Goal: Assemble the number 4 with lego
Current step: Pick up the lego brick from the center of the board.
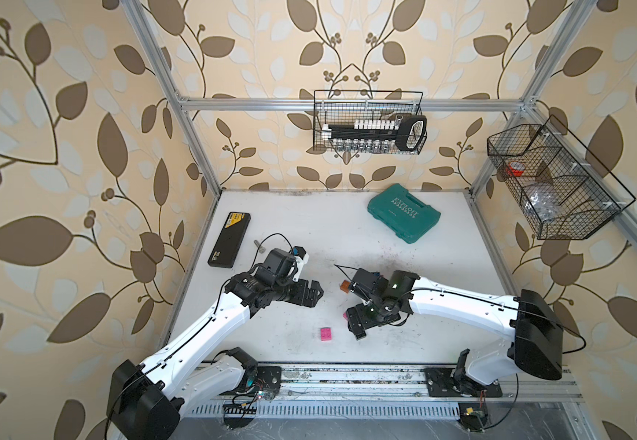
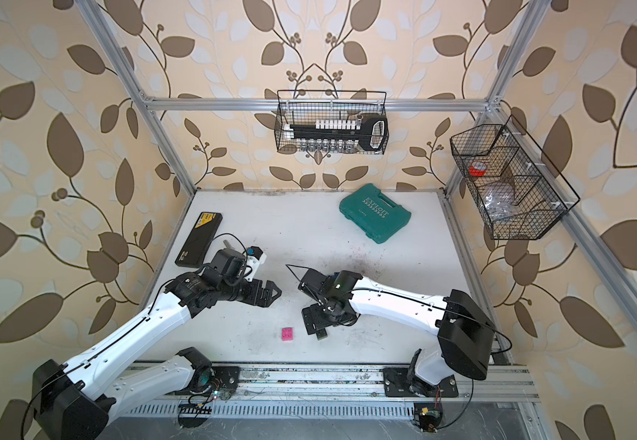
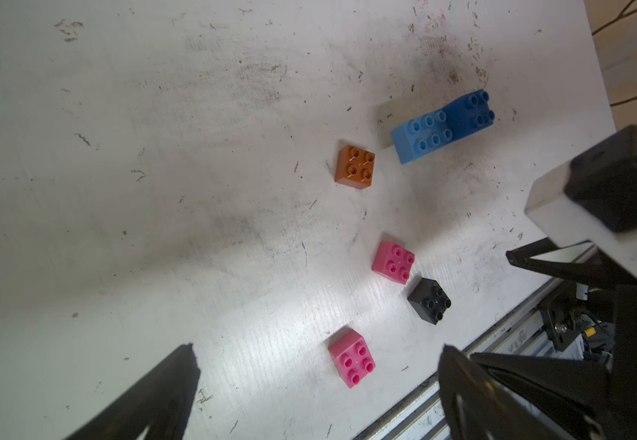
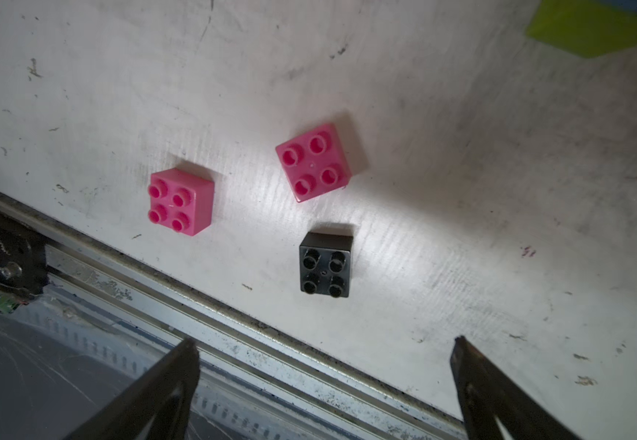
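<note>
Under the right pincer [image 4: 324,341] a black brick [image 4: 325,264] was seen just beside one pink brick [image 4: 317,162], apart from it, with a second pink brick [image 4: 181,202] near them, all studs up. An orange brick [image 3: 355,167] was laid further in, then a light blue brick [image 3: 421,135] touching a dark blue brick [image 3: 469,112]. A lime green brick [image 4: 591,30] was only partly shown. No figure was judged to be started.

Both the right pincer and the left pincer [image 3: 317,347] were held wide open and empty above the tabletop [image 4: 461,190].

The black and pink bricks were placed near the front edge, beside the metal rail [image 4: 233,324], so one could be sent off by a sideways nudge from a descending finger. A neighbour could be displaced when one brick is closed on. The two arms, drawn near at centre frame, could be brought into contact.

Open room was left at upper middle of a top view, short of the teal case [image 1: 403,213]
</note>
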Available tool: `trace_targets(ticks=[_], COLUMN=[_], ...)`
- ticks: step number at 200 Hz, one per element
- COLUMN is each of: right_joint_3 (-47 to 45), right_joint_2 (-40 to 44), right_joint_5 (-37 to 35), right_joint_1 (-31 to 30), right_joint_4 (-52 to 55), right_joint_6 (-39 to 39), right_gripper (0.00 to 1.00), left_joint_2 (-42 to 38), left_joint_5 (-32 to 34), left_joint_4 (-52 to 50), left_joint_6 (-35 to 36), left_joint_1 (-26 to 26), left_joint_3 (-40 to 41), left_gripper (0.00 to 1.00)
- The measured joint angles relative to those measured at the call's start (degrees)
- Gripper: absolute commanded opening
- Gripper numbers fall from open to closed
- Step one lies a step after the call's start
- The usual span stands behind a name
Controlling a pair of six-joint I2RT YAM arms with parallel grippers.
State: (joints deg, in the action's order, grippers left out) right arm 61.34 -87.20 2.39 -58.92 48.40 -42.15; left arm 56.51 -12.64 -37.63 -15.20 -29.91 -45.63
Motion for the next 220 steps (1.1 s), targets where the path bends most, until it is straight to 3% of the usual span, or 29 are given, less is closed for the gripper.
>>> trace_targets(ticks=[17, 33, 90, 153, 183, 204, 220], right_joint_3=[-1.46, -2.47, -2.58, -2.25, -2.1, -1.27, -0.76], right_joint_2=[-0.85, -2.23, -8.9, -10.67, -11.58, -12.15, -12.41], right_joint_5=[0.0, -0.48, -1.4, -2.21, -2.21, -2.21, -2.32], right_joint_1=[-0.98, -1.25, -1.84, -1.84, -1.84, -1.84, -1.84], right_joint_4=[-1.97, -3.17, -5.29, -5.73, -5.84, -5.46, -5.49], right_joint_6=[-1.55, -1.62, -0.15, 2.4, 2.91, 2.89, 3.15], right_gripper=[0.67, 0.58, 0.52, 0.39, 0.29, 0.17, 0.14], left_joint_2=[-2.43, -4.83, -9.2, -10.86, -11.15, -11.15, -11.17], left_joint_5=[0.76, 0.87, -1.16, -3.5, -3.5, -3.48, -3.45], left_joint_4=[-0.7, -1.66, -1.64, -1.09, -1.07, -1.05, -1.07], left_joint_6=[-0.11, -0.31, -3.28, -6.14, -6.25, -6.27, -6.27], left_joint_1=[0.02, 0.02, 0.02, 0.02, 0.02, 0.02, 0.02], left_joint_3=[0.02, 0.04, 2.25, 4.66, 4.66, 4.66, 4.66], left_gripper=[0.99, 0.99, 0.99, 0.99, 0.99, 0.99, 0.99])
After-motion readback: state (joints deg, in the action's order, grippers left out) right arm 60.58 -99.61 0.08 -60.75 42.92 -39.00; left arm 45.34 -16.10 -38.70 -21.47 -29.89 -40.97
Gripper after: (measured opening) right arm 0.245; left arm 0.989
